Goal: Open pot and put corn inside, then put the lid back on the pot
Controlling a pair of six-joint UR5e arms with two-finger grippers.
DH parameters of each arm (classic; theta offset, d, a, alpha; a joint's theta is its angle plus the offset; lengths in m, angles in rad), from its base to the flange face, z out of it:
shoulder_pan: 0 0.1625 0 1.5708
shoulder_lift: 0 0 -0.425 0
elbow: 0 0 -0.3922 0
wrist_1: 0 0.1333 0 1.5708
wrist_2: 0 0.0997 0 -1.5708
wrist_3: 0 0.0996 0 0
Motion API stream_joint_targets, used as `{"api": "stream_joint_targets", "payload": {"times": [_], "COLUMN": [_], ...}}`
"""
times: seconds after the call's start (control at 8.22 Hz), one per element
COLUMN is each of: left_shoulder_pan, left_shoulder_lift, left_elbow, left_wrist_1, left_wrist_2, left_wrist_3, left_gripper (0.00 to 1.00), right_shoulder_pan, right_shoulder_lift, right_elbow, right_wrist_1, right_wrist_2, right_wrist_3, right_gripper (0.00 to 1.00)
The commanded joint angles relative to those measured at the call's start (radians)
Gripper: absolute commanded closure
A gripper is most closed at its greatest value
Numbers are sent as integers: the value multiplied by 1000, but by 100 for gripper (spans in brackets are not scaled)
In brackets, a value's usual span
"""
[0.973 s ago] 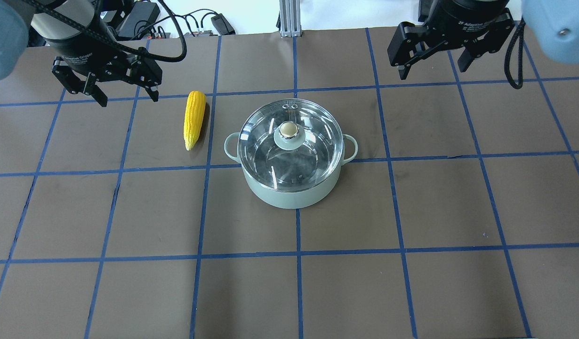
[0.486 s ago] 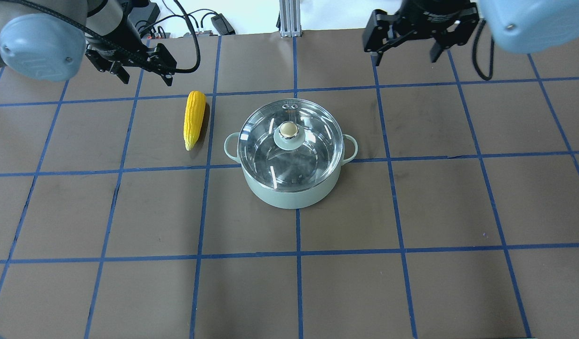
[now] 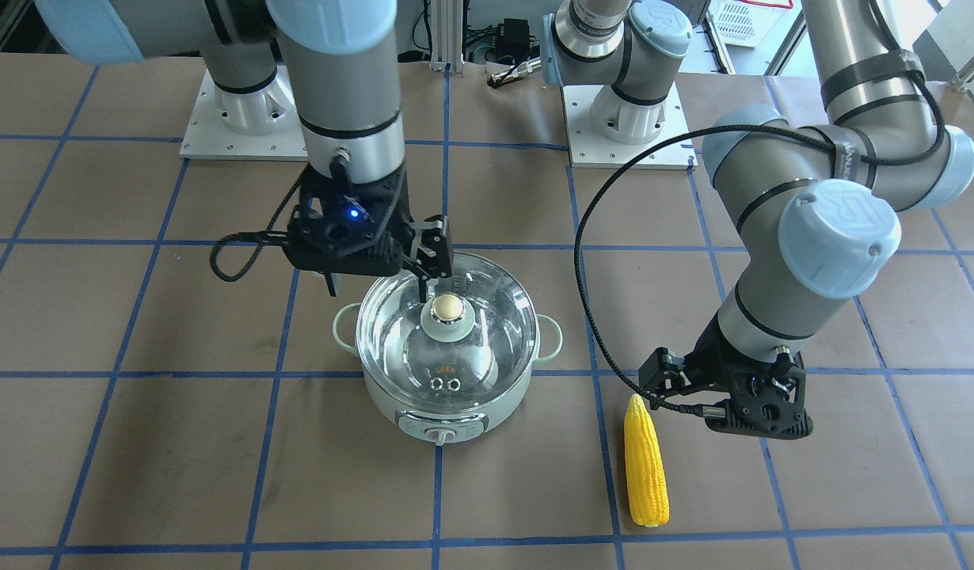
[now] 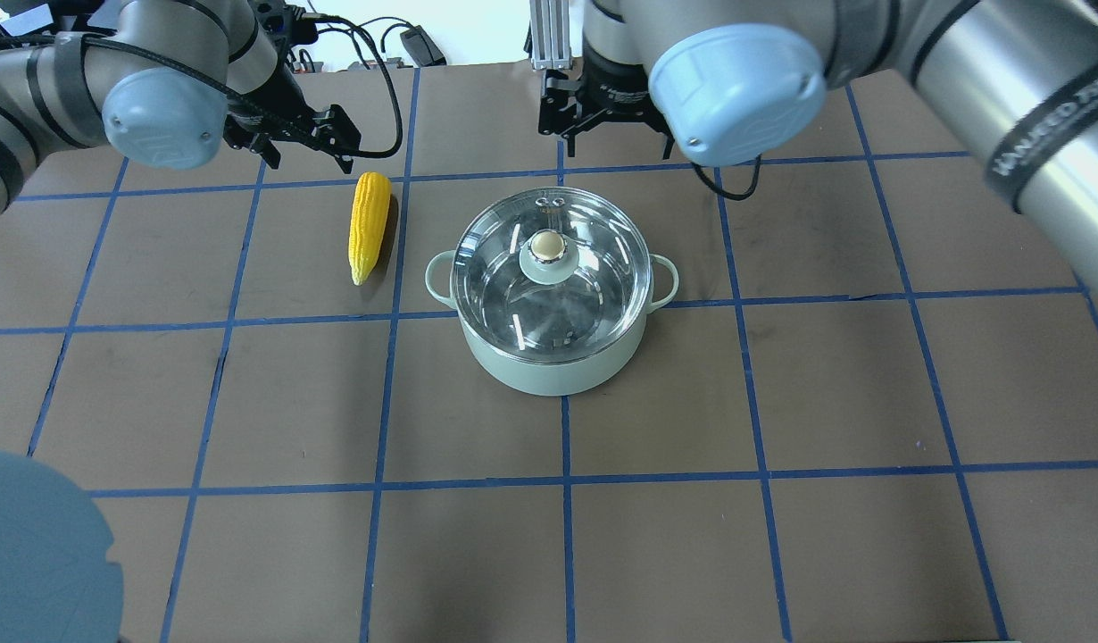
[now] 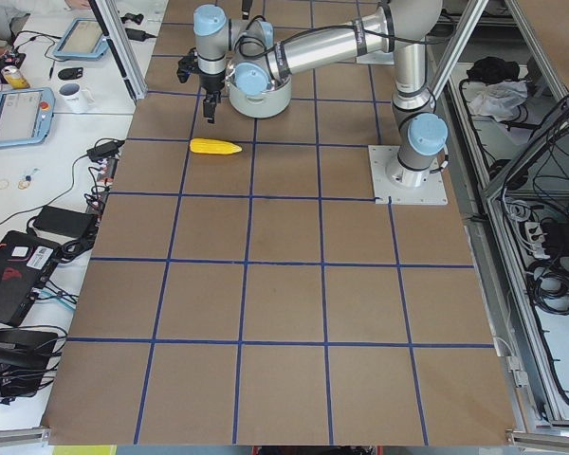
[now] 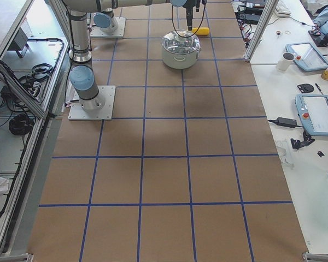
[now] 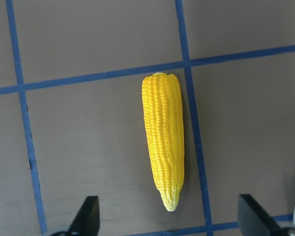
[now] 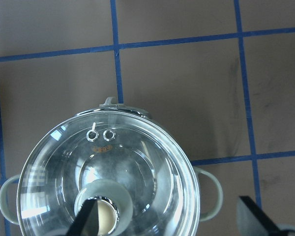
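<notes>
The mint-green pot [image 4: 549, 371] stands mid-table with the glass lid [image 4: 594, 286] on it, its beige knob [image 4: 547, 246] upright. The pot also shows in the front view [image 3: 443, 412]. The yellow corn [image 4: 369, 226] lies flat on the table to the pot's left, also in the front view [image 3: 645, 463] and centred in the left wrist view [image 7: 163, 140]. My left gripper [image 4: 308, 161] is open and empty, hovering over the corn. My right gripper [image 3: 380, 273] is open and empty above the pot's far rim, beside the knob [image 8: 105, 211].
Two arm base plates [image 3: 625, 119] sit on the robot's side of the table. Cables and power bricks [image 4: 406, 45] and an aluminium post [image 4: 549, 36] lie beyond the far edge. Side benches hold tablets [image 6: 317, 114] and a mug [image 5: 74, 95].
Both arms have swung inward. The left gripper has moved right to the corn. The right gripper has moved left to above the pot. Pot, lid and corn have not moved.
</notes>
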Motion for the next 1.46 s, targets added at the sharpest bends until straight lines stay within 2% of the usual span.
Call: {"api": "stream_joint_targets", "payload": {"times": [0.0,0.36,0.61,0.85,0.97,1.09,1.22,1.34], "left_shoulder_pan": [0,0,0,0,0,0,3,5], "left_shoulder_lift": [-123,-207,-247,-281,-283,-292,-290,-278], "left_elbow": [0,0,0,0,0,2,3,8], "left_wrist_1": [124,149,173,186,186,184,178,171], "left_wrist_2": [-1,-7,-30,-30,-32,-33,-30,-29], "left_wrist_3": [10,10,7,-2,-2,0,0,-2], "left_gripper": [0,0,0,0,22,91,100,100], "right_shoulder_pan": [98,100,100,100,100,100,100,100], "right_shoulder_lift": [103,125,120,119,120,120,122,122], "right_elbow": [14,65,85,86,88,88,88,86], "right_wrist_1": [-83,-85,-102,-100,-99,-97,-97,-99], "right_wrist_2": [-50,-49,-6,14,16,19,36,78], "right_wrist_3": [142,153,149,163,160,161,160,166], "right_gripper": [6,2,1,3,8,19,33,46]}}
